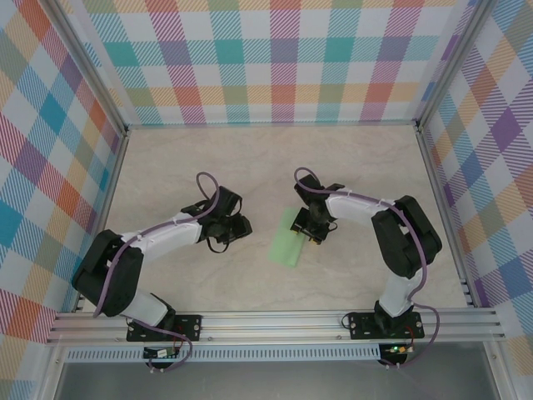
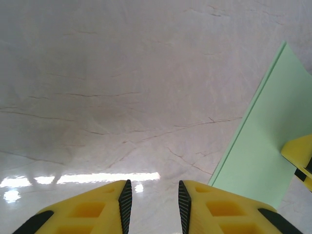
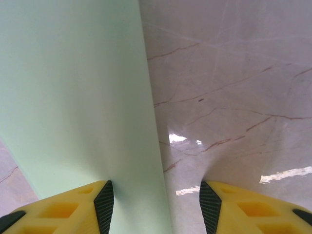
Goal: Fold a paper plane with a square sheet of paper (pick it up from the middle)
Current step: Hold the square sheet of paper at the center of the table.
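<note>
The pale-green sheet of paper (image 1: 286, 245) lies flat on the marble table as a long, narrow folded strip, angled from far right to near left. A paper plane is out of view. My right gripper (image 1: 311, 234) hovers at the strip's right side. In the right wrist view the paper (image 3: 73, 97) covers the left half. Its long edge runs between the right gripper's (image 3: 157, 207) open jaws, and the left fingertip (image 3: 104, 204) is over the paper. My left gripper (image 1: 241, 227) is left of the strip. It stands open (image 2: 154, 204) over bare table, with the paper (image 2: 263, 146) to its right.
Checked walls and aluminium rails (image 1: 275, 321) enclose the marble table (image 1: 250, 158). A yellow finger of the right gripper (image 2: 300, 157) rests at the paper's near right in the left wrist view. Bare table lies behind and in front of both grippers.
</note>
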Motion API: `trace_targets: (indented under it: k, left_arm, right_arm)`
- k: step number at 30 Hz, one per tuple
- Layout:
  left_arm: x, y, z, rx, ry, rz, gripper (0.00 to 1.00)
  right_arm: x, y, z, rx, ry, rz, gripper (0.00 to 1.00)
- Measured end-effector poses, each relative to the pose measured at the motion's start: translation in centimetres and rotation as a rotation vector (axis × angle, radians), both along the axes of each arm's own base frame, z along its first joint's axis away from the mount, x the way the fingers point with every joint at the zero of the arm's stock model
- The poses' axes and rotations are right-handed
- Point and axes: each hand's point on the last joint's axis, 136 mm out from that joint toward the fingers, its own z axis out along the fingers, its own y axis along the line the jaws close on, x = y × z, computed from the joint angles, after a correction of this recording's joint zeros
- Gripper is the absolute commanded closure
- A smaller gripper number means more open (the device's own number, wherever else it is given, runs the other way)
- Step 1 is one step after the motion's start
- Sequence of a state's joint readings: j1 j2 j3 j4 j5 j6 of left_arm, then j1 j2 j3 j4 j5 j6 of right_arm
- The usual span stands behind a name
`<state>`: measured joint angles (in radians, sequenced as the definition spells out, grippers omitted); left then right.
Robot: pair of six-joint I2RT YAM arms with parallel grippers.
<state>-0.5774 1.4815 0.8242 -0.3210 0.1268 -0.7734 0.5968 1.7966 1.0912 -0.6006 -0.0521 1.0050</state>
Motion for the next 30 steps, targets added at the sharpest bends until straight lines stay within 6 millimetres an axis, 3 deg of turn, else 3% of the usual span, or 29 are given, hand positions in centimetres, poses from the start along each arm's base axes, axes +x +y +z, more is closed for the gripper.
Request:
trace_targets:
  k: [8, 30]
  left_arm:
    - [0.0, 0.8, -0.2, 0.008, 0.006, 0.02, 0.67]
    - [-0.4, -0.6, 0.1, -0.063, 0.029, -0.027, 0.66]
  right_arm:
    - [0.1, 0.1, -0.1, -0.01, 0.016, 0.003, 0.45]
    - [0.1, 0.1, -0.3, -0.035, 0.051, 0.025, 0.41]
